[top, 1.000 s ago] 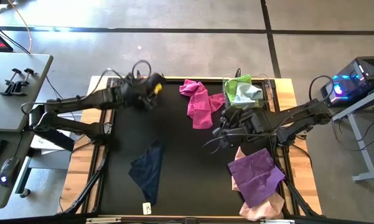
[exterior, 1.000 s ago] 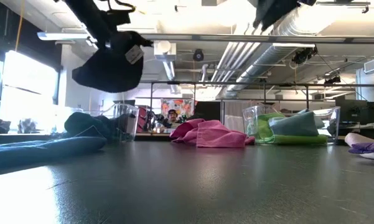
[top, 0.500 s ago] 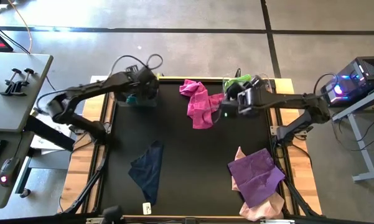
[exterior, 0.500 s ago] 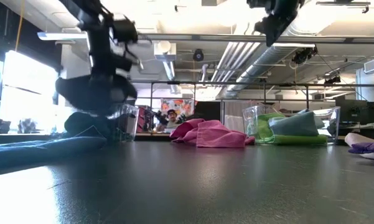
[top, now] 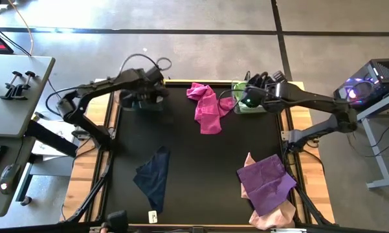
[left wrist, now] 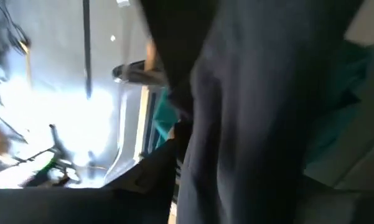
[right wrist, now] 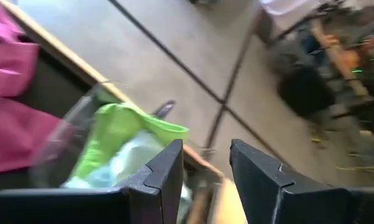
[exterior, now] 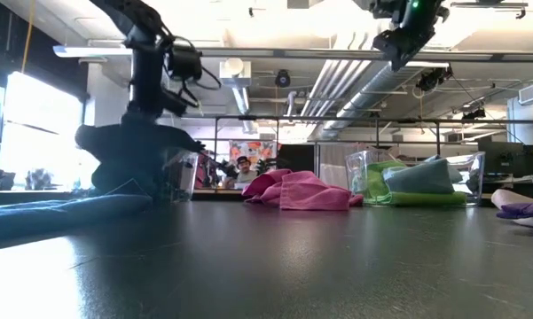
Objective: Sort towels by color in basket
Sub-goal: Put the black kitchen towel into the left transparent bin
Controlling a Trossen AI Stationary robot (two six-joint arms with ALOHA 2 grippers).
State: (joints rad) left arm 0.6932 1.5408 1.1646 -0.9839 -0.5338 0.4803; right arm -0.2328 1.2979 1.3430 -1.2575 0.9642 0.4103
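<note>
As it drapes the clear bin's (exterior: 182, 173) rim, black towel (exterior: 129, 146), left claw (top: 144, 92) grip unclear

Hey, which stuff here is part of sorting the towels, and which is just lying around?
Part of the job:
black towel under the left gripper
magenta towel
navy towel
purple towel
pale pink towel
clear bin with lime and mint towels, below the right gripper

Just lying about:
side desk
computer tower

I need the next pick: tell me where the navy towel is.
In the high view the navy towel lies flat on the black mat, near the front edge on the left arm's side, apart from the purple towel across the mat.
</note>
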